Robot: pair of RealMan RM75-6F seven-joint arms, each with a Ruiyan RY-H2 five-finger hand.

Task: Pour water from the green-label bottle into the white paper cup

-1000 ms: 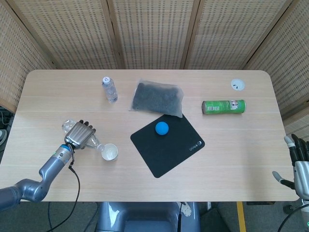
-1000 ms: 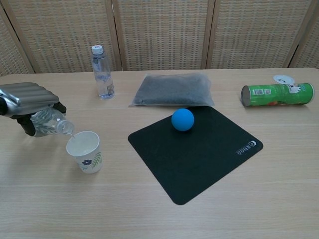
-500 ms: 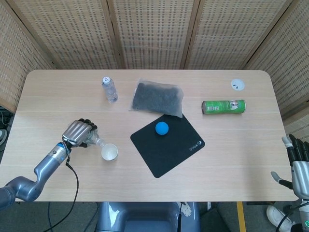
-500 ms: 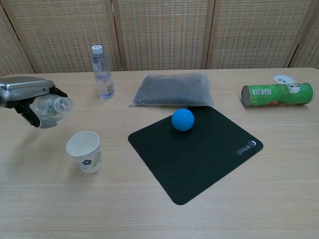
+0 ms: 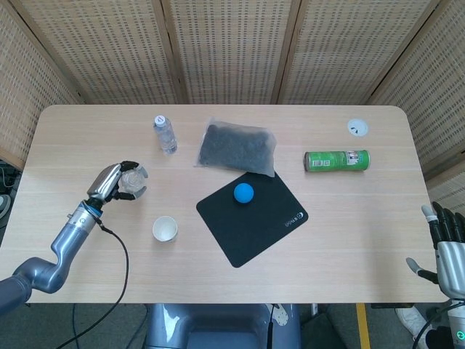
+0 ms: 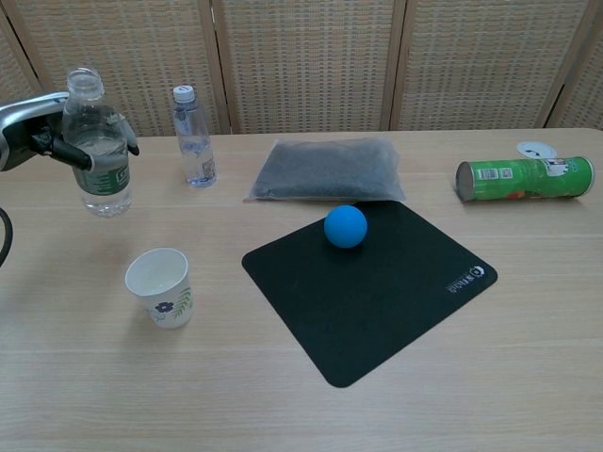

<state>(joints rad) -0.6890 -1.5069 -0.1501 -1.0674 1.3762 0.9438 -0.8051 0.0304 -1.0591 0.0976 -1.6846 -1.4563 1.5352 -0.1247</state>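
Observation:
My left hand [image 5: 109,182] [image 6: 38,132] grips the green-label bottle [image 6: 98,146] [image 5: 132,179], which now stands upright and uncapped, lifted left of and behind the cup. The white paper cup [image 6: 161,286] [image 5: 165,228], printed with a small flower, stands upright on the table near the front left. My right hand [image 5: 447,243] hangs off the table's right front corner, fingers spread, holding nothing; only the head view shows it.
A second, capped bottle [image 6: 193,137] stands behind. A dark granule bag [image 6: 328,169] lies mid-table, a blue ball [image 6: 346,226] sits on a black mat [image 6: 377,287], and a green can [image 6: 524,178] lies on its side by a white lid [image 6: 535,149] at far right.
The left hand has tipped the bottle back from pouring over the cup to upright and moved it back and left, away from the cup. The right hand barely shifted.

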